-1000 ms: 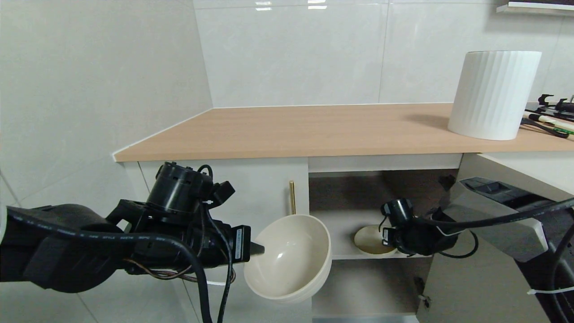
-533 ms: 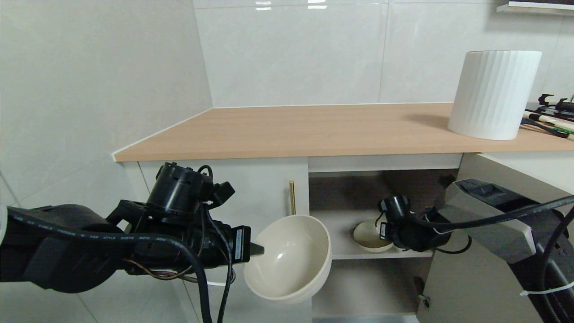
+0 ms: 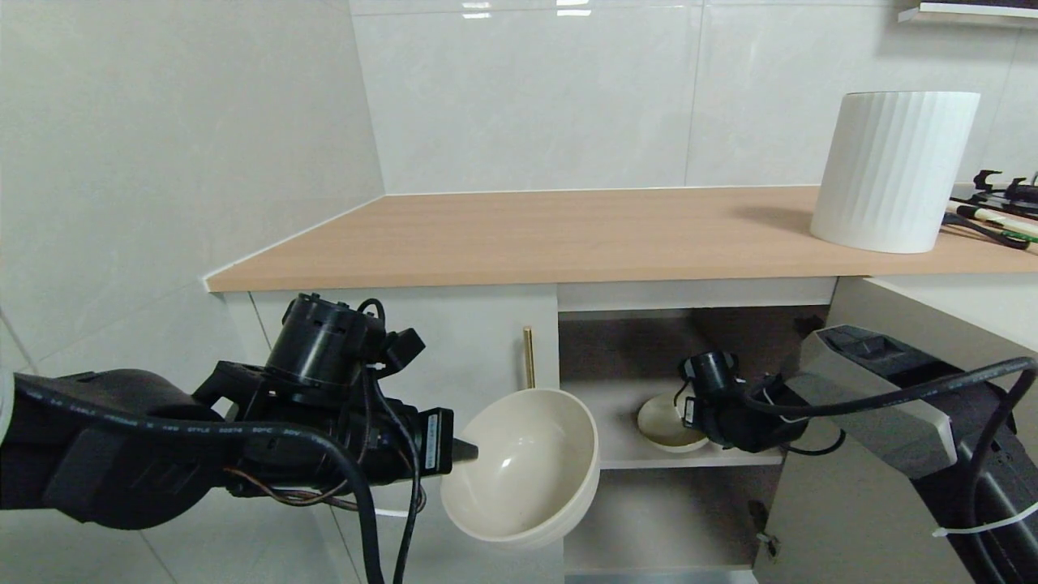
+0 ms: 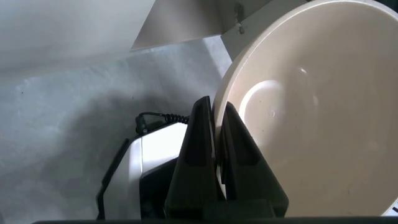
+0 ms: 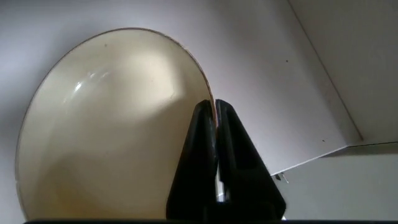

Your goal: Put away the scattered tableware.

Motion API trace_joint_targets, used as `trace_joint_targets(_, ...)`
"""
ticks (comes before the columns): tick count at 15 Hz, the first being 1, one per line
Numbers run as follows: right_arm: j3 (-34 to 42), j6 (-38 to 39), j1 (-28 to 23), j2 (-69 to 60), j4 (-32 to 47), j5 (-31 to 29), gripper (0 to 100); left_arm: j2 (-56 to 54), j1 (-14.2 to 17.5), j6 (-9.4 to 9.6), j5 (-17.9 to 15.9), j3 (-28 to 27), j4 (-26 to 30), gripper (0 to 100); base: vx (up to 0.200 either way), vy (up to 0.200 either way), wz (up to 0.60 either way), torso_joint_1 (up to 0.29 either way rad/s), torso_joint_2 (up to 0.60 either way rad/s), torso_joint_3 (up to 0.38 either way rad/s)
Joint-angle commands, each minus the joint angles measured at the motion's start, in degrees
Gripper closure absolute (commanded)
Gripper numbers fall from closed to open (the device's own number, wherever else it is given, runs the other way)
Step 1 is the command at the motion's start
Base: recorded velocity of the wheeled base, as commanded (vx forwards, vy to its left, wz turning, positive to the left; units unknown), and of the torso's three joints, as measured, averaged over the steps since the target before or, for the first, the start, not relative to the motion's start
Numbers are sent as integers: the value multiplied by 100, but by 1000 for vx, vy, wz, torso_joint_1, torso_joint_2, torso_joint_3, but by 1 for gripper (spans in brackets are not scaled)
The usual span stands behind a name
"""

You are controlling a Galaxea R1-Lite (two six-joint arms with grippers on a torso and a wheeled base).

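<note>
My left gripper (image 3: 464, 451) (image 4: 216, 127) is shut on the rim of a large cream bowl (image 3: 523, 464) (image 4: 311, 106), held tilted in front of the closed left cabinet door, below the counter. Inside the open cabinet, my right gripper (image 3: 688, 412) (image 5: 214, 115) is shut on the rim of a smaller cream bowl (image 3: 663, 422) (image 5: 106, 130). That bowl sits just above or on the white middle shelf (image 3: 624, 450); I cannot tell whether it touches.
A wooden countertop (image 3: 568, 235) carries a tall white ribbed canister (image 3: 892, 170) and several utensils (image 3: 993, 215) at the far right. The left door has a brass handle (image 3: 528, 357). The open right door (image 3: 908, 308) swings out beside my right arm. A lower shelf (image 3: 657, 527) lies beneath.
My right gripper has carried the smaller bowl leftward and deeper onto the cabinet shelf. The left arm and its large bowl have stayed still.
</note>
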Motion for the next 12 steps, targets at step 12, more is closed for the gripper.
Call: trace_joint_targets(12, 1287, 439, 44, -1423, 72, 461, 0, 302, -147, 17, 441, -453, -8, 100, 0, 0, 0, 0, 0, 0)
